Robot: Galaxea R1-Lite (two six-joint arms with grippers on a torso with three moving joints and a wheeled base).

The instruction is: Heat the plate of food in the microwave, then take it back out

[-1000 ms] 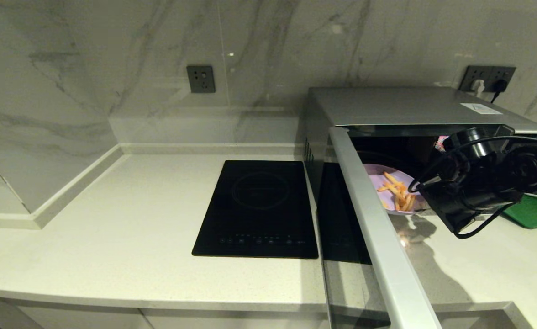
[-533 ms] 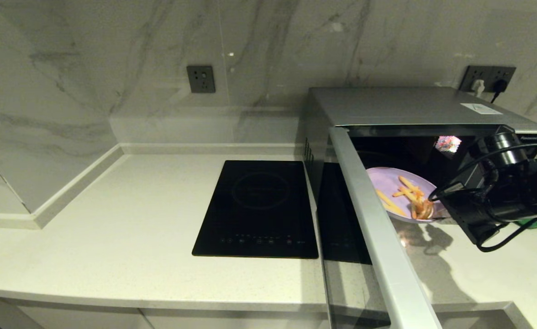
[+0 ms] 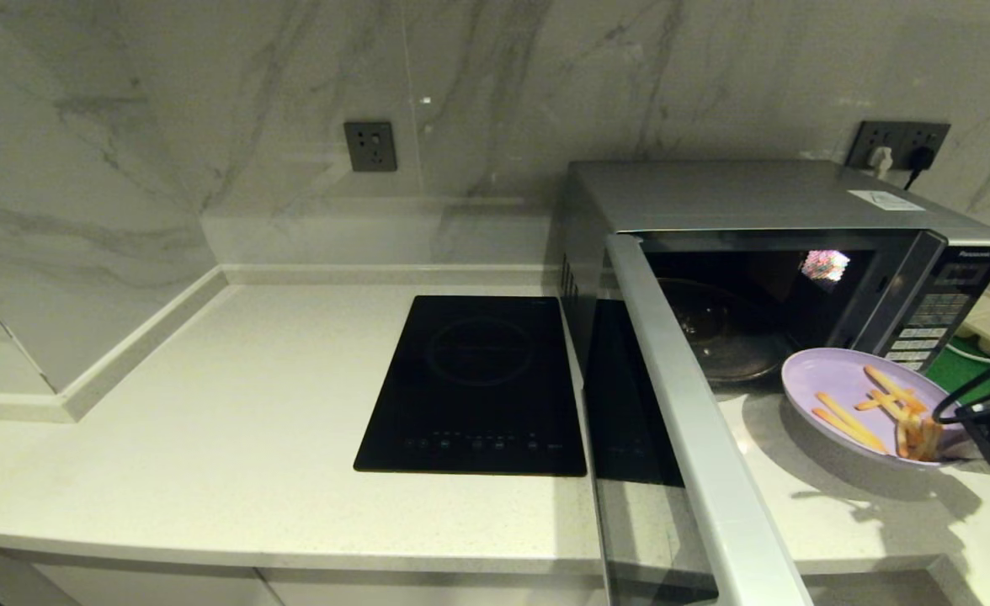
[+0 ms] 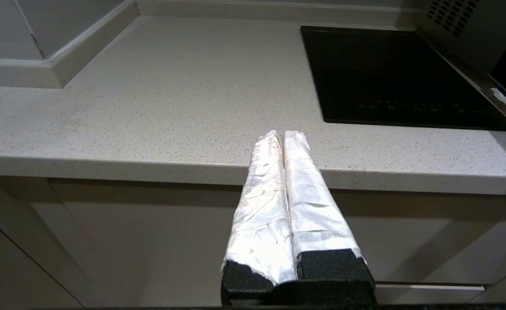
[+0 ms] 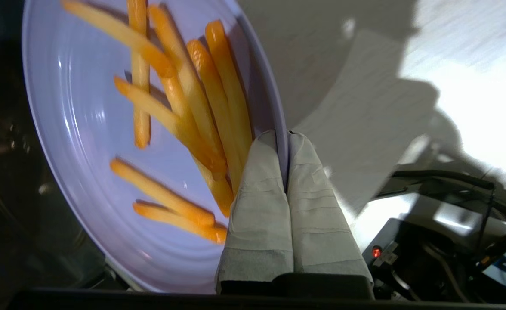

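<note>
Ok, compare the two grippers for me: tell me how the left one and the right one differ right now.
The right gripper is shut on the rim of the plate of food, while the left gripper is shut on nothing. The right gripper holds the plate in front of the open microwave; the left gripper sits parked high above the countertop's front edge, away from it. Both have fingers wrapped in pale padding.
</note>
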